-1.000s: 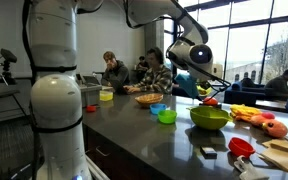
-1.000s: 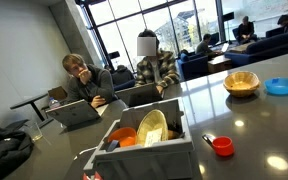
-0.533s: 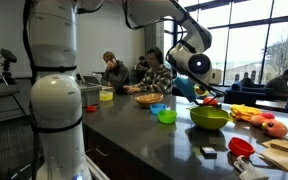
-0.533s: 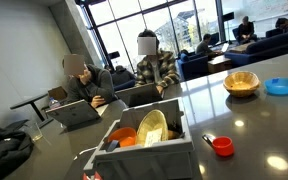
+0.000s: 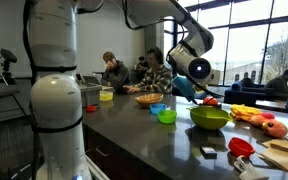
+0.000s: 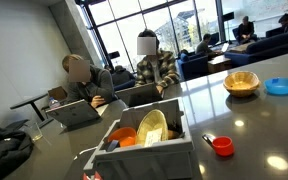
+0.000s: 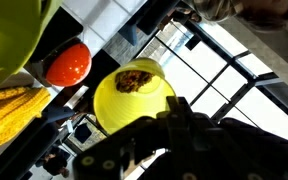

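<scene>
In an exterior view, going along the counter (image 5: pixel 134 135), there is a yellow tub (image 5: pixel 106 94), a wooden bowl (image 5: pixel 147 98), a blue dish (image 5: pixel 158 108) and a lime cup (image 5: pixel 167 116). Above them hangs the gripper (image 5: pixel 188 89), its jaws pressed together, up and left of the green bowl (image 5: pixel 210 118). A red cup (image 5: pixel 241 146) sits further right. In the wrist view a red ball (image 7: pixel 67 65) lies beside a yellow bowl (image 7: pixel 134 100) holding brown bits. The bowl sits right at the fingers (image 7: pixel 179 125), perhaps pinched by its rim, but it is too dark to tell.
</scene>
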Action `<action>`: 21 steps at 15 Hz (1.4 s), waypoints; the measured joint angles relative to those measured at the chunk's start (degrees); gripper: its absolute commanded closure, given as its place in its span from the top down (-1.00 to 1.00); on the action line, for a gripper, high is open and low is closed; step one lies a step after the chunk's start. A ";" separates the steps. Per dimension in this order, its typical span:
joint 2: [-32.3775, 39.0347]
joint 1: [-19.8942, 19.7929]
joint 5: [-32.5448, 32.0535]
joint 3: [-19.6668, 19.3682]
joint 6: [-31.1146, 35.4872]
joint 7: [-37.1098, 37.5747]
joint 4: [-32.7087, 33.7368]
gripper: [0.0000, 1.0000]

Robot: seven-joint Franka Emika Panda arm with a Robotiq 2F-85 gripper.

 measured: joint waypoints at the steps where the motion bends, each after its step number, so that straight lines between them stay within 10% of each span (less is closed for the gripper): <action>1: 0.00 -0.02 0.58 -0.20 -0.61 -0.03 0.00 -0.98; 21: 1.78 -1.07 7.87 -3.44 -7.97 -4.59 -4.85 -0.98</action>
